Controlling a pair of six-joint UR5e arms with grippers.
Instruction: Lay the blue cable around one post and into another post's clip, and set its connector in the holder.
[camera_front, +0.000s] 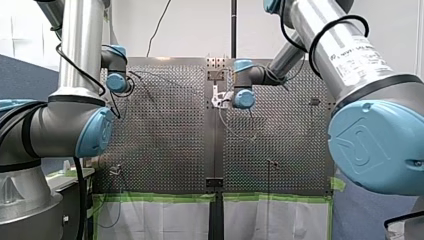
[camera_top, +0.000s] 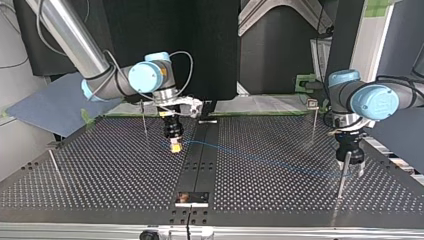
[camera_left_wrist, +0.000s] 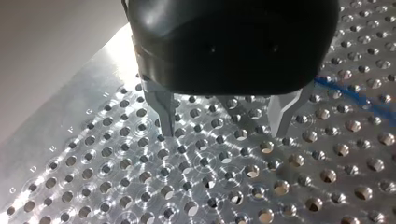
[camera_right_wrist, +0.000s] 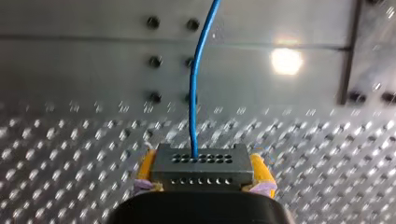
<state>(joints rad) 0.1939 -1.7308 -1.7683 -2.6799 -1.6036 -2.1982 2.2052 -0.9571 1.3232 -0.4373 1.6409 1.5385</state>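
In the right wrist view my right gripper (camera_right_wrist: 201, 179), with yellow pads (camera_right_wrist: 145, 168), is shut on a dark connector (camera_right_wrist: 201, 164) full of small holes. The blue cable (camera_right_wrist: 194, 93) leaves the connector's face and runs ahead over the plate. In the top view the same gripper (camera_top: 175, 146) holds the connector just above the table, left of the centre strip. From there the cable (camera_top: 260, 159) trails across to a thin post (camera_top: 340, 187) at the right. My left gripper (camera_top: 352, 170) hovers right by that post. Its metal fingers (camera_left_wrist: 166, 112) stand open with nothing between them; the cable (camera_left_wrist: 355, 95) lies beside it.
More thin posts stand on the perforated table (camera_top: 100, 175): one (camera_top: 144, 120) behind my right gripper, one (camera_top: 314, 120) with a clip on top at the far right, one (camera_top: 54, 167) near the left edge. A small holder (camera_top: 192, 197) sits on the centre strip near the camera-side edge.
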